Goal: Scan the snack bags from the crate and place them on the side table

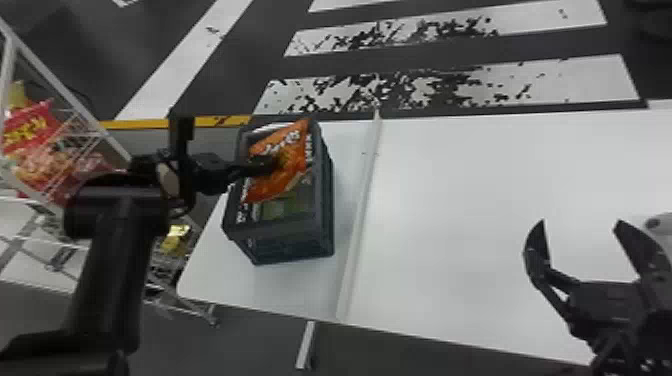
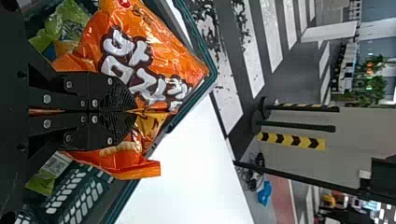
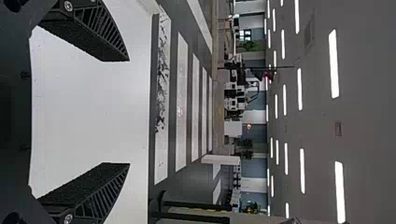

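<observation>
- Orange snack bag (image 1: 300, 150) is pinched tight in the left gripper's (image 1: 272, 163) fingers
- Dark plastic crate (image 1: 295, 246) sits right under those, green snack packaging (image 2: 70, 21) inside
- Right gripper (image 1: 580, 225) has its fingers super wide, white table (image 1: 450, 200) below them

Striped floor (image 1: 440, 90), glowing ceiling lights (image 3: 334, 63)

On the white table (image 1: 475, 200), a dark crate (image 1: 295, 245) stands left of a pale strip (image 1: 358, 235).
</observation>
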Motion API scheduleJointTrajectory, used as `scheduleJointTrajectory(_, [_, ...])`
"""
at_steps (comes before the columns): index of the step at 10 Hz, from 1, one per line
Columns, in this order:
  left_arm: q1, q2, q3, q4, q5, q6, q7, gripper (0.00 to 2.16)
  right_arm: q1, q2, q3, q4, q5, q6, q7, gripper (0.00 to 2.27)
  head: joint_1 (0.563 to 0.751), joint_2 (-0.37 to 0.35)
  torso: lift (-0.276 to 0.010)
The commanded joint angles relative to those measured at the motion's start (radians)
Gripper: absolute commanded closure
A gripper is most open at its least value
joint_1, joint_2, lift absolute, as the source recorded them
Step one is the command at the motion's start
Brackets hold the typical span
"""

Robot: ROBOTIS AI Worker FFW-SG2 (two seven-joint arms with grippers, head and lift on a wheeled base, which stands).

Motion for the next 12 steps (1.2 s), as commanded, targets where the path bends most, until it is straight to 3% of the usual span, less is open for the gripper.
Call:
scheduleJointTrajectory(1, [0.020, 0.000, 0.031, -0.034, 0.091, 0.012, -0.018, 2.14, 0.000, 0.000, 0.002, 0.000, 0.001, 0.000, 0.000, 0.08, 0.695, 0.333, -0.050])
scheduleJointTrajectory(4, [0.040, -0.002, 0.052, -0.042, 0.146, 0.046, -0.050, 2.14, 0.006, 0.000, 0.005, -0.007, 0.003, 0.000, 0.000, 0.08, 0.695, 0.329, -0.050])
scheduleJointTrajectory(7, [0.073, -0.003, 0.083, -0.051, 0.249, 0.119, -0.075, 2.14, 0.006, 0.000, 0.007, -0.005, 0.003, 0.000, 0.000, 0.08, 0.695, 0.328, -0.050])
scheduleJointTrajectory(9, [0.123, -0.011, 0.106, -0.114, 0.284, 0.165, -0.081, 2.14, 0.006, 0.000, 0.007, -0.005, 0.003, 0.000, 0.000, 0.08, 0.695, 0.329, -0.050])
scheduleJointTrajectory(10, [0.137, -0.012, 0.111, -0.112, 0.318, 0.169, -0.084, 2.14, 0.005, 0.000, 0.007, -0.005, 0.003, 0.000, 0.000, 0.08, 0.695, 0.328, -0.050])
scheduleJointTrajectory(12, [0.166, -0.017, 0.172, -0.112, 0.433, 0.193, -0.099, 2.14, 0.005, 0.002, 0.007, -0.003, 0.003, 0.000, 0.000, 0.08, 0.695, 0.326, -0.050])
